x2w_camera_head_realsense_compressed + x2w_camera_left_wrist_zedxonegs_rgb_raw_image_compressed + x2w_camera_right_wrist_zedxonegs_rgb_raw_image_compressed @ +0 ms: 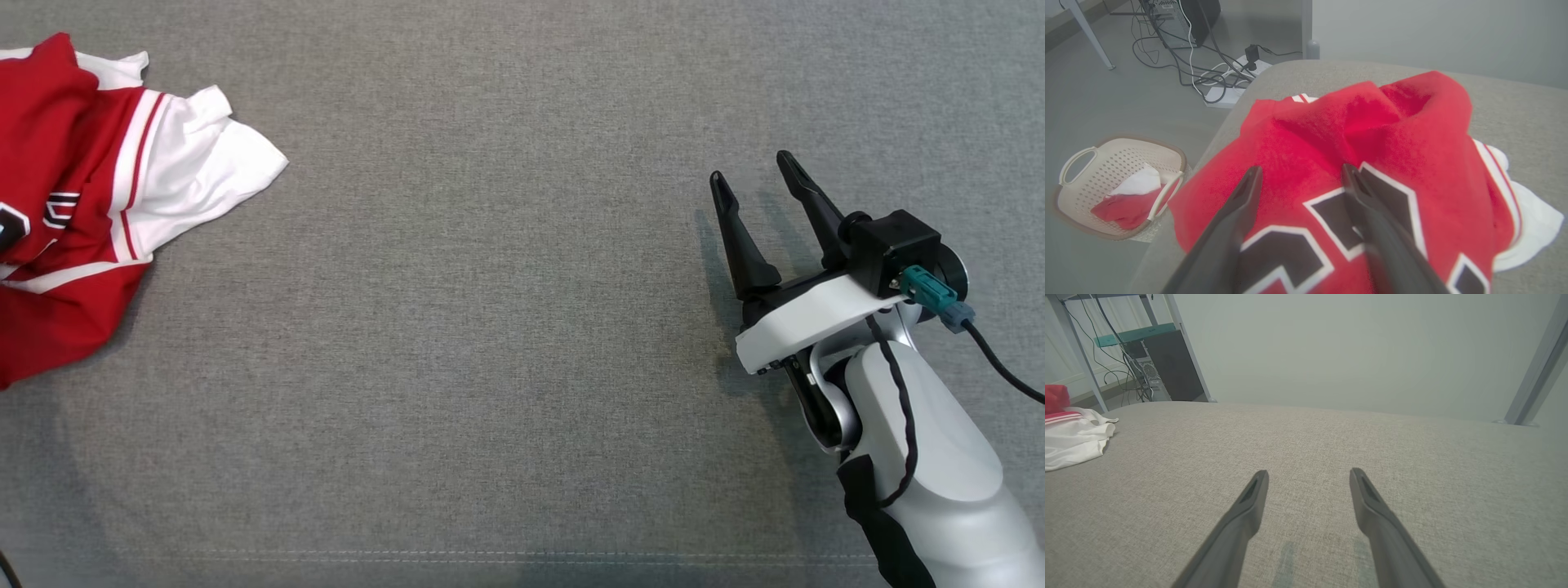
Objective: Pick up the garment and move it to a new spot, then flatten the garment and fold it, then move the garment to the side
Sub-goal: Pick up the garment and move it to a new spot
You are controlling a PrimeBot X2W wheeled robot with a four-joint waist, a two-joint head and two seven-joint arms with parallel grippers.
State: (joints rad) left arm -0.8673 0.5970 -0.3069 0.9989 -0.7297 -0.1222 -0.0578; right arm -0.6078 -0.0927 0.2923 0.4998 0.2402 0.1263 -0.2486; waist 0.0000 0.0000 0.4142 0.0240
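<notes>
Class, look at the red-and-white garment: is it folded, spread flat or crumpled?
Crumpled. The garment lies bunched in uneven ridges with a white sleeve sticking out, and none of its edges are squared.

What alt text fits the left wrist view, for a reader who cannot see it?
The open left gripper points at a crumpled red jersey lying on a grey cushioned surface. Left of it, a pale basket on the floor holds red and white cloth.
</notes>
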